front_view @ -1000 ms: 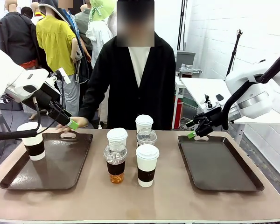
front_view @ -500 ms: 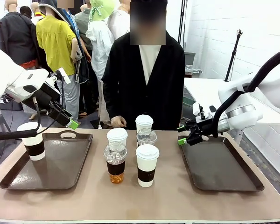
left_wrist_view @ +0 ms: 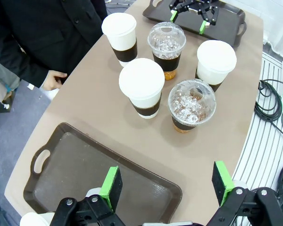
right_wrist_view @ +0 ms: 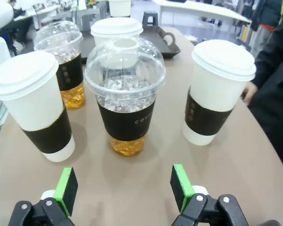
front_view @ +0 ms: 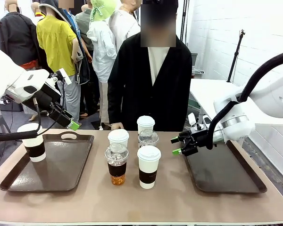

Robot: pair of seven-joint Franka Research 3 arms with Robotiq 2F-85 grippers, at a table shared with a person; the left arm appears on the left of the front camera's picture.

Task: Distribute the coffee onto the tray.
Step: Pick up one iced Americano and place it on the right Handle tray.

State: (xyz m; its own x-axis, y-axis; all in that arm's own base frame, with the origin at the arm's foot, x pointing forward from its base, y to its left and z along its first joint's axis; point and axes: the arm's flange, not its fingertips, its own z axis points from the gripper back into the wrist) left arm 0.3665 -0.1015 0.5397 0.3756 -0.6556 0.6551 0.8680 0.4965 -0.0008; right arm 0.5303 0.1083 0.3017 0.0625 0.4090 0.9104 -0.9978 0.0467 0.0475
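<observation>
Facing the iced cup point(right_wrist_view: 125, 101) with my right claw point(right_wrist_view: 123, 184) spread, empty; my left claw point(left_wrist_view: 167, 182) hangs spread above the tray point(left_wrist_view: 80, 157).

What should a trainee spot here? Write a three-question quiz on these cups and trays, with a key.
1. How many cups stand on the left tray?
2. True or false: the right gripper is shut on a cup.
3. In the right wrist view, what stands straight ahead of the gripper?
A. a tray handle
B. a clear cup with ice
C. a hand

Key:
1. One, a white cup with a brown band.
2. False: its jaws stand open and hold nothing.
3. B
</observation>
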